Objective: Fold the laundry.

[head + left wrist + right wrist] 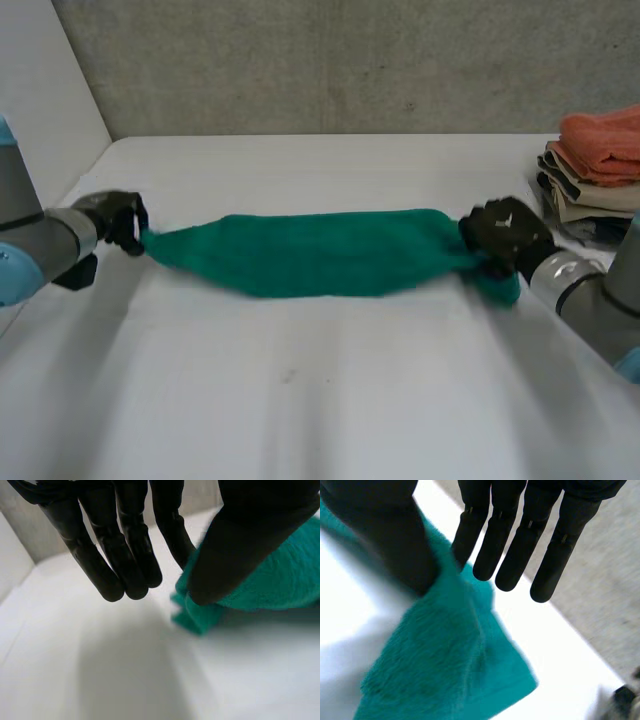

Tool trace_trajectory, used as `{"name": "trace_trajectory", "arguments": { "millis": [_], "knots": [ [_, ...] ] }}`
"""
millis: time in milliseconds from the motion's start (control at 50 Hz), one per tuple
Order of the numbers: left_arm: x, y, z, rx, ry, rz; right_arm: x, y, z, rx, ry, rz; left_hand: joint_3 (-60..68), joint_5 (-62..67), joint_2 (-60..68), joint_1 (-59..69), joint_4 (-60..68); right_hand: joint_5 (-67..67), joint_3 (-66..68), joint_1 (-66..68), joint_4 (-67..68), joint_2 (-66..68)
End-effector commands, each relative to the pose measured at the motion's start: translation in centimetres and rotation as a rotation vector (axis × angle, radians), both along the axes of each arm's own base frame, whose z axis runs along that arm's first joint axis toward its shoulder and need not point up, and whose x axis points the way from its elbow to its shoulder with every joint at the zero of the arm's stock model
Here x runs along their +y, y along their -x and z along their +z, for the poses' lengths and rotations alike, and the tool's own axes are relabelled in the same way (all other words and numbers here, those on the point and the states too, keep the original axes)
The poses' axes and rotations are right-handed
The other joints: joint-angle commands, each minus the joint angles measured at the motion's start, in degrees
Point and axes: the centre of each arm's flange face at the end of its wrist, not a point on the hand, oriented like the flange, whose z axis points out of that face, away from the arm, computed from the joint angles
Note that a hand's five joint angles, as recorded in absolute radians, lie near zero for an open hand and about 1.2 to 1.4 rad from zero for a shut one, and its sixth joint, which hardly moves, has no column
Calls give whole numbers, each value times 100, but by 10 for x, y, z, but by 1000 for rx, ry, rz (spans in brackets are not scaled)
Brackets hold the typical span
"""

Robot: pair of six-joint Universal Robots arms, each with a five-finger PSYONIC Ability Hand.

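White bench (320, 400) carries a green towel (320, 255), stretched left to right. Left wrist view: left hand (240, 540) pinches its left end. Right wrist view: right hand (380, 535) pinches its right end. Looks soft, limp; best held by corners.

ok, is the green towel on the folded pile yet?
No, the green towel is stretched between the left hand and right hand, apart from the pile.

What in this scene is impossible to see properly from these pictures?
- Head view: the pile of folded laundry runs past the edge, so its full extent is unknown.
- Head view: the right hand covers the end of the green towel that it pinches.
- Left wrist view: the left hand, with its thumb, hides the towel corner it pinches.
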Motion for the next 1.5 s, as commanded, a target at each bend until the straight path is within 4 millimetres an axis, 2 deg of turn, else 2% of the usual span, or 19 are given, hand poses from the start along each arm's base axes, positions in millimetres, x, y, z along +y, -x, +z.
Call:
{"name": "trace_trajectory", "arguments": {
  "millis": [20,80,240,460,620,660,740,820,920,1080,1160,1200,1260,1280,1340,1380,1420,1440,1500],
  "knots": [
    [10,-11,2,-86,-15,41,3,8,-9,75,-10,-109,-2974,-2951,-2979,-2802,-2983,-1703,-1723,-1642,-1750,-1667],
    [12,-13,14,-105,15,62,4,11,-3,73,-14,-179,-4870,-4847,-4875,-4698,-4879,-2024,-2044,-1963,-2071,-1989],
    [15,-15,32,-106,63,67,9,18,1,-32,-120,-305,-4870,-4847,-4875,-4698,-4879,-2613,-2633,-2553,-2660,-2578],
    [24,-2,30,-83,51,34,-1,27,-12,-312,-365,-495,-4870,-4847,-4875,-4698,-4879,-2497,-2516,-2436,-2543,-2461],
    [30,10,34,-51,57,13,-13,29,-23,-336,-381,-602,-4870,-4847,-4875,-4698,-4879,-2413,-2433,-2352,-2460,-2377],
    [30,11,34,-50,60,10,-17,28,-25,-334,-376,-612,-4870,-4847,-4875,-4698,-4879,-2078,-2098,-2017,-2125,-2043],
    [32,17,35,-48,67,-1,-21,25,-26,-334,-370,-616,-4870,-4847,-4875,-4698,-4879,2538,2518,2599,2491,2574],
    [36,20,36,-46,67,-12,-15,28,-21,-333,-356,-624,-4870,-4847,-4875,-4698,-4879,2552,2532,2613,2505,2588],
    [40,24,37,-43,69,-23,-30,59,6,-311,-209,-633,-4870,-4847,-4875,-4698,-4879,2552,2532,2613,2505,2588],
    [40,22,40,-41,74,-22,-64,128,5,-6,-78,-576,-4870,-4847,-4875,-4698,-4879,2552,2532,2613,2505,2588],
    [40,21,43,-39,80,-20,-78,138,10,120,0,-540,-4870,-4847,-4875,-4698,-4879,2552,2532,2613,2505,2588],
    [40,20,46,-36,87,-21,-82,133,15,142,29,-526,-4870,-4847,-4875,-4698,-4879,2552,2532,2613,2505,2588],
    [41,19,52,-33,102,-22,-82,108,31,161,99,-473,-4870,-4847,-4875,-4698,-4879,2552,2532,2613,2505,2588],
    [41,18,56,-29,112,-20,-78,86,42,164,148,-422,-4870,-4847,-4875,-4698,-4879,2552,2532,2613,2505,2588],
    [42,16,64,-24,132,-17,-70,48,64,155,257,-330,-4870,-4847,-4875,-4698,-4879,2552,2532,2613,2505,2588],
    [43,14,71,-16,149,-14,-57,6,81,134,373,-214,-4870,-4847,-4875,-4698,-4879,2552,2532,2613,2505,2588],
    [44,13,76,-12,160,-13,-43,-27,85,114,436,-112,-4870,-4847,-4875,-4698,-4879,2552,2532,2613,2505,2588],
    [46,12,80,-6,169,-13,-25,-61,86,92,492,5,-4870,-4847,-4875,-4698,-4879,2552,2532,2613,2505,2588],
    [49,12,84,2,175,-18,8,-112,79,56,565,219,-4870,-4847,-4875,-4698,-4879,2552,2532,2613,2505,2588]
  ]
}}
